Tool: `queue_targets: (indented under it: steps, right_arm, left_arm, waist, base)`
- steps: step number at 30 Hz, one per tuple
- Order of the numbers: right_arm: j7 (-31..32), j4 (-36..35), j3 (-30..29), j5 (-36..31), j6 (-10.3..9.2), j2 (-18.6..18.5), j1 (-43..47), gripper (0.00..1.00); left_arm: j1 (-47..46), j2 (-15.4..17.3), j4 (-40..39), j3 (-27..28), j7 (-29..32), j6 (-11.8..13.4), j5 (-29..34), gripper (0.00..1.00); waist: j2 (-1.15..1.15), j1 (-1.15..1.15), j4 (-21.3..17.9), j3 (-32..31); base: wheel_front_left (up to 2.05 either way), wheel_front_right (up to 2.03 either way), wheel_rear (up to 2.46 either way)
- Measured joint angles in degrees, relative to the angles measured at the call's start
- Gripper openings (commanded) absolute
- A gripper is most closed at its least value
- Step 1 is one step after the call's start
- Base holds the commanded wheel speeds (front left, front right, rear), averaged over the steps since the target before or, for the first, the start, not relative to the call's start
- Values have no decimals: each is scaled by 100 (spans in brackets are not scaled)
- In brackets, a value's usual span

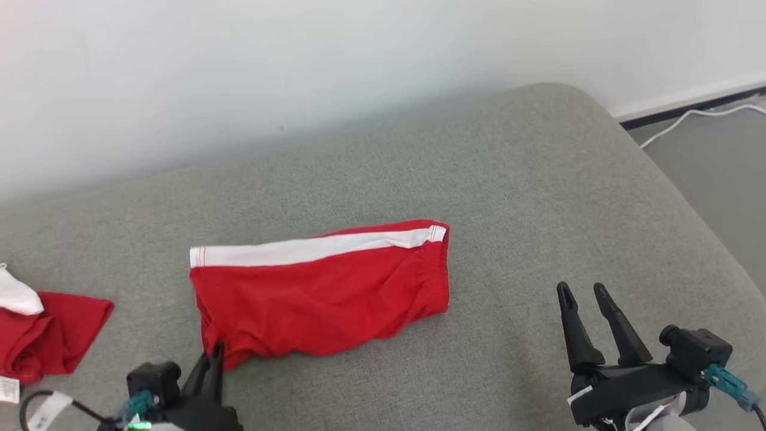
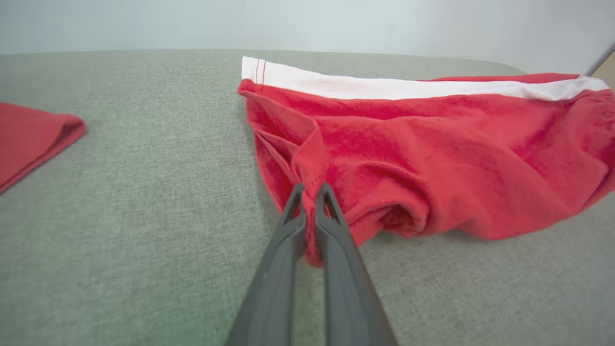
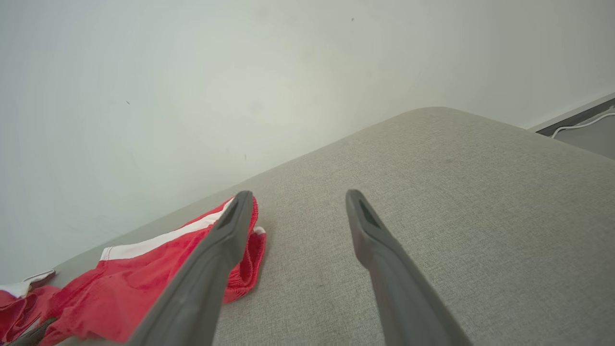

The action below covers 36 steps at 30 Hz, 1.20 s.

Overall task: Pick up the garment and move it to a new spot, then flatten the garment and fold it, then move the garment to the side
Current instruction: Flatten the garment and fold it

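The left claw (image 2: 311,190) pinched a small bunch of hem at the near corner of the shorts (image 1: 317,287); the rest lay ahead and right of it. The right claw (image 1: 581,288) stood spread, well apart. Such a thin bite could slip free when lifted.

The garment (image 1: 323,299) was red with one white stripe along its edge, the cushion (image 1: 538,179) a flecked grey weave, the wall (image 1: 299,60) plain white, the second garment (image 1: 54,338) red and white.
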Motion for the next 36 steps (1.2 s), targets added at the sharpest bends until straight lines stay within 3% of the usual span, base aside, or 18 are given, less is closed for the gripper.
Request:
queue_targets:
  steps: [9, 17, 19, 20, 36]
  right_arm:
    - [115, -56, -137, -5, 0, -26, 229, 100]
    - [205, -132, -136, -41, 0, 2, 279, 100]
    - [230, -146, -130, -43, 0, 5, 288, 100]
    - [231, -152, -129, -47, 0, 8, 289, 100]
    - [120, -182, -358, -455, 0, 122, 365, 100]
  left_arm:
    - [893, -277, -694, 231, 0, 99, 127, 0]
    - [1043, -379, -722, 311, 0, 41, 250, 0]
    - [1044, -396, -748, 338, 0, 25, 302, 80]
    - [1046, -401, -798, 361, 0, 36, 341, 100]
    - [1733, -502, -2649, 1140, 0, 368, 1179, 100]
  waist:
    - [0, 0, 212, -291]
    - [1, 0, 345, -320]
    - [1, 1, 362, -314]
    - [1, 1, 370, -310]
    - [1, 1, 706, -324]
  base:
    - [0, 0, 0]
    - [0, 0, 0]
    - [0, 0, 0]
    - [0, 0, 0]
    - [0, 0, 0]
